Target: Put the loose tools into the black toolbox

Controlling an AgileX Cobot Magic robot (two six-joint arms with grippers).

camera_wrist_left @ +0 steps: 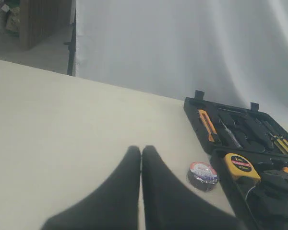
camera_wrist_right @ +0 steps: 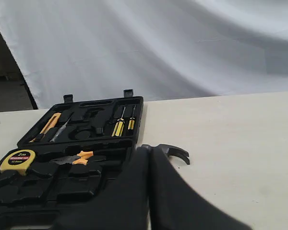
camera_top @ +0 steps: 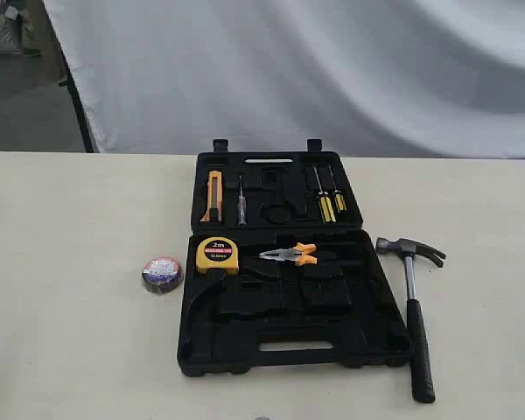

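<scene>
The black toolbox (camera_top: 367, 346) lies open on the table, both halves flat. It holds a yellow tape measure (camera_top: 217, 255), orange-handled pliers (camera_top: 290, 255), an orange knife (camera_top: 213, 194) and screwdrivers (camera_top: 325, 203). A roll of tape (camera_top: 162, 274) lies loose on the table left of the case. A claw hammer (camera_top: 413, 306) lies loose to its right. Neither arm shows in the exterior view. My left gripper (camera_wrist_left: 141, 149) is shut and empty, with the tape roll (camera_wrist_left: 202, 175) beside it. My right gripper (camera_wrist_right: 150, 149) is shut and empty, with the hammer head (camera_wrist_right: 175, 151) just beyond its tips.
A white cloth backdrop (camera_top: 332, 70) hangs behind the table's far edge. Bare tabletop (camera_top: 61, 262) stretches left of the tape roll, and more lies right of the hammer.
</scene>
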